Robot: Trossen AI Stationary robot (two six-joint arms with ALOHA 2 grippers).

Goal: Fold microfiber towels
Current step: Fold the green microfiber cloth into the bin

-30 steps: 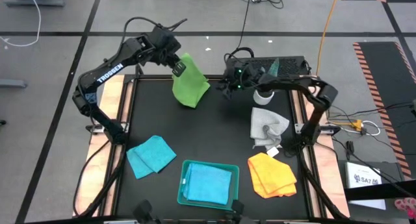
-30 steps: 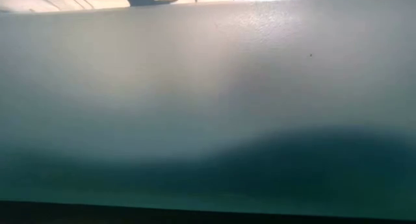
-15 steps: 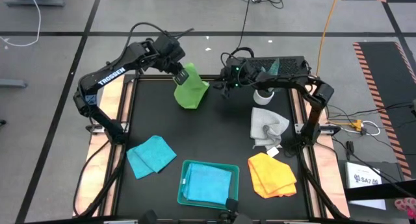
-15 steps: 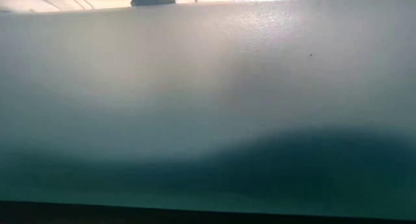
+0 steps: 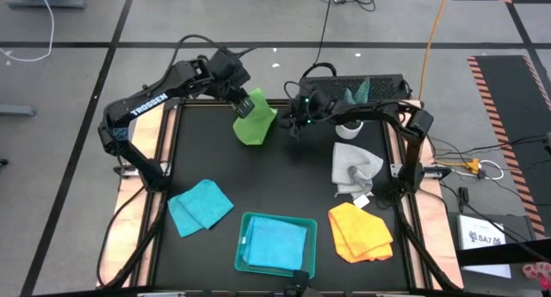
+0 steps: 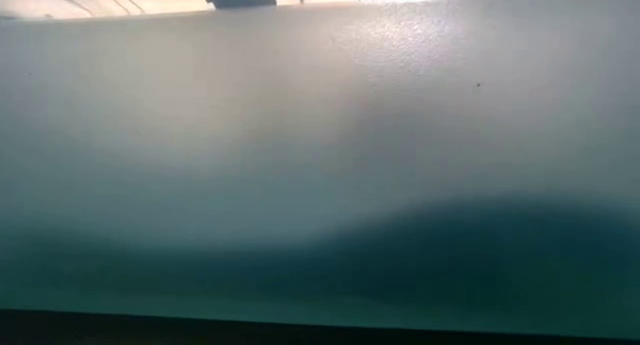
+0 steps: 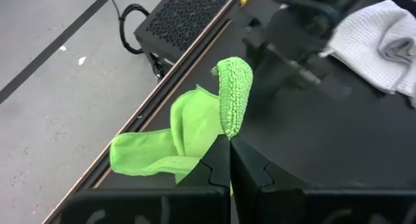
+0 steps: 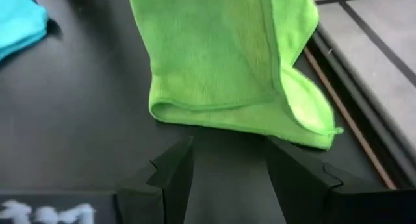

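My left gripper (image 5: 246, 104) is shut on the lime green towel (image 5: 255, 123) at the table's far middle. The towel droops below it, and its lower fold rests on the black mat (image 8: 214, 113). My right gripper (image 5: 295, 125) is open and empty just to the right of the green towel; in the right wrist view (image 8: 224, 165) its fingers face the towel's lower fold without touching it. One turquoise towel (image 5: 200, 205) lies near left, another lies in the teal tray (image 5: 274, 244). The grey-white towel (image 5: 355, 168) and the yellow-orange towel (image 5: 360, 231) lie at the right. My left gripper pinches a bunched upper edge of the green towel (image 7: 229, 123) between its two fingers; a rolled tip of cloth (image 7: 234, 87) sticks out past the fingertips. The fingers slant down from the table's far left. The towel hangs slack, with its lower part on the mat.
The teal tray's wall (image 6: 320, 185) fills the low view. A black box (image 5: 370, 86) and cables sit beyond the far edge. A white cup-like thing (image 5: 349, 125) stands under the right arm. Bare mat lies at the table's middle (image 5: 275, 176).
My left gripper has moved about level toward the table's near edge, still shut on the green towel. My right gripper has crept left toward the green towel.
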